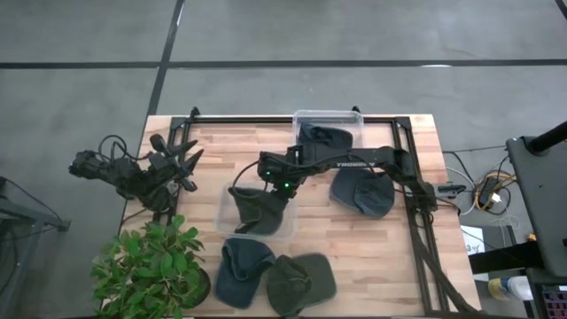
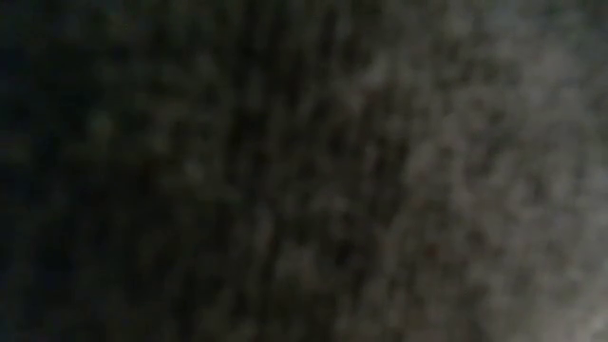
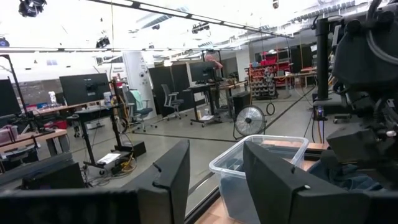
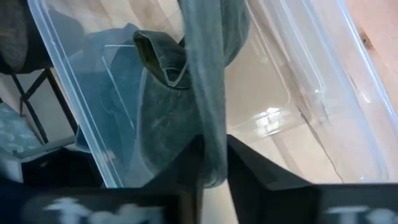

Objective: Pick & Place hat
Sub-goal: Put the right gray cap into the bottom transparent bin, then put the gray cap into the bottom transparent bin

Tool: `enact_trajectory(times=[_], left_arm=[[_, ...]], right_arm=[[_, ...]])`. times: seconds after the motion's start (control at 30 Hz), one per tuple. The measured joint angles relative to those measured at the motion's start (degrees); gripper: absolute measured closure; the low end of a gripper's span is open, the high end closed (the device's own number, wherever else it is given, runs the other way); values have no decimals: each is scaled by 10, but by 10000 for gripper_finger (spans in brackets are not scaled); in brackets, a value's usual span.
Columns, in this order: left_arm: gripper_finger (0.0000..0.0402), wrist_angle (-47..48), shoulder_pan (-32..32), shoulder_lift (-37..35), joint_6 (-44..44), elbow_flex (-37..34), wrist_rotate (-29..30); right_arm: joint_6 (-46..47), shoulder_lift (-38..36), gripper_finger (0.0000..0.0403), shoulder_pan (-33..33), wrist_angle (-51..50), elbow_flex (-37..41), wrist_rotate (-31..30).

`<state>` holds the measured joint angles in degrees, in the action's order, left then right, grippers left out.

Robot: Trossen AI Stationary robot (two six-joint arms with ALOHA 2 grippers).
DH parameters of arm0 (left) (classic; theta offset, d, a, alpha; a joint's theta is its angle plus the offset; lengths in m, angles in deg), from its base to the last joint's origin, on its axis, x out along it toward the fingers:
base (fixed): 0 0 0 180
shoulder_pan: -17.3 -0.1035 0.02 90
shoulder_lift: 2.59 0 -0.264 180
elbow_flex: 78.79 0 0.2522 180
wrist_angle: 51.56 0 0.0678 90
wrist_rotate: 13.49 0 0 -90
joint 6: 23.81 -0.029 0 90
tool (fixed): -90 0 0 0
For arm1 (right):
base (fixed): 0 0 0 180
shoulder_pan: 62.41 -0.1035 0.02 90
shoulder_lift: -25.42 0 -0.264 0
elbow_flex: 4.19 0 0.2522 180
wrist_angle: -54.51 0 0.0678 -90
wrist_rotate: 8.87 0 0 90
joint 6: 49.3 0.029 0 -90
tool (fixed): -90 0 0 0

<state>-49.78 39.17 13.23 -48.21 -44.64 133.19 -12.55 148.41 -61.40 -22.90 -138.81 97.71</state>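
My right gripper point(image 1: 263, 181) reaches from the table's right to above a clear bin point(image 1: 227, 223) near the table's middle. It is shut on a dark grey-green hat point(image 1: 257, 209) that hangs into that bin. My left gripper point(image 1: 188, 160) waits open at the table's left side, holding nothing. Its wrist view looks past its fingers point(image 3: 171, 177) at a second clear bin point(image 3: 264, 163). Dark blurred cloth point(image 2: 304, 171) fills the low view and hides everything else there. My right gripper point(image 4: 213, 158) pinches a narrow bunched fold of the hat's cloth point(image 4: 210, 124) between its two fingers. They come from above, pointing down into the bin. The hat hangs below the fingers, and its body and brim point(image 4: 155, 56) lie down inside the bin point(image 4: 292, 118).
The second clear bin point(image 1: 330, 119) at the far edge holds a dark hat point(image 1: 324, 137). More hats lie on the table: a blue-grey one point(image 1: 363, 193) on the right, and a blue one point(image 1: 244, 270) and a green one point(image 1: 301, 283) near the front. A potted plant point(image 1: 151, 266) stands at the near left corner.
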Motion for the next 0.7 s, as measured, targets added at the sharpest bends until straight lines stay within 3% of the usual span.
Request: enact_trajectory(times=[0.37, 0.53, 0.7], left_arm=[[259, 0, 0, 0, 8, 0, 0], [259, 0, 0, 0, 9, 0, 0], [259, 0, 0, 0, 11, 0, 0]], right_arm=[[-10, -14, 177, 6, -13, 0, 0], [1, -57, 141, 18, -39, -7, 4], [-5, -121, 131, 19, -41, -7, -1]])
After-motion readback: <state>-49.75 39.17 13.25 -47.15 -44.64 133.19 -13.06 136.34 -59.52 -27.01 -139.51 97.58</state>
